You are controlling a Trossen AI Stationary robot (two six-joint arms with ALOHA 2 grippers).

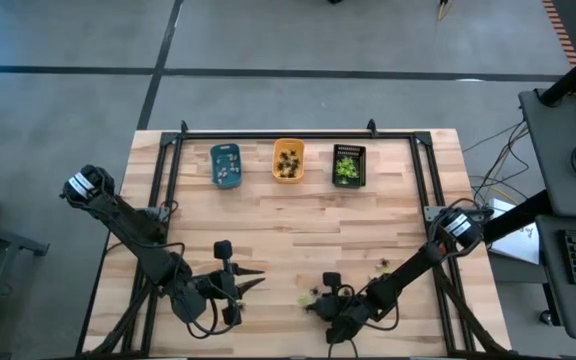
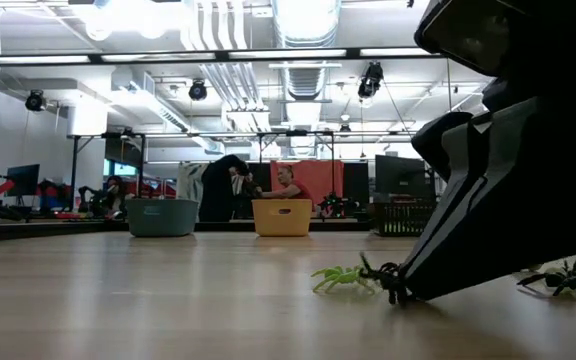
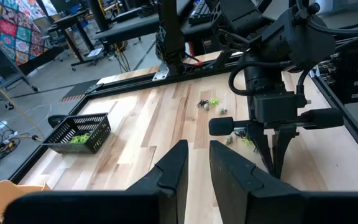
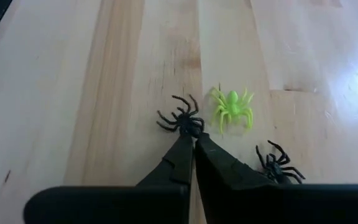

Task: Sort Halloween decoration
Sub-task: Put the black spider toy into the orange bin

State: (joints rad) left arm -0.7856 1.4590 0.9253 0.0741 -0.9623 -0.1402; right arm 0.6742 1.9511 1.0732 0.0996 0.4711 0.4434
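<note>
Your right gripper (image 4: 193,138) is down on the pale wooden tabletop (image 1: 298,220) near its front edge, and its two dark fingertips have pinched together on a tiny black plastic spider (image 4: 182,120), catching it at the rear of its body while the legs splay out ahead of the tips. Just beside that one you have a small yellow-green plastic spider (image 4: 232,107) lying flat and apart from the fingers, and a second black spider (image 4: 278,160) sits alongside the gripper on the other side. In the low view you see the green one resting next to the closed tips, with more spiders (image 2: 568,277) off to the side.

Your left gripper (image 3: 193,163) waits above the front left part of the table, its fingers set with a narrow gap between them and holding nothing.

At the far edge you have three small rectangular trays in a row: a blue tray (image 1: 226,165), an orange tray (image 1: 288,161) and a black mesh tray (image 1: 348,165), the last two already holding some spiders and the blue one small greyish pieces.
</note>
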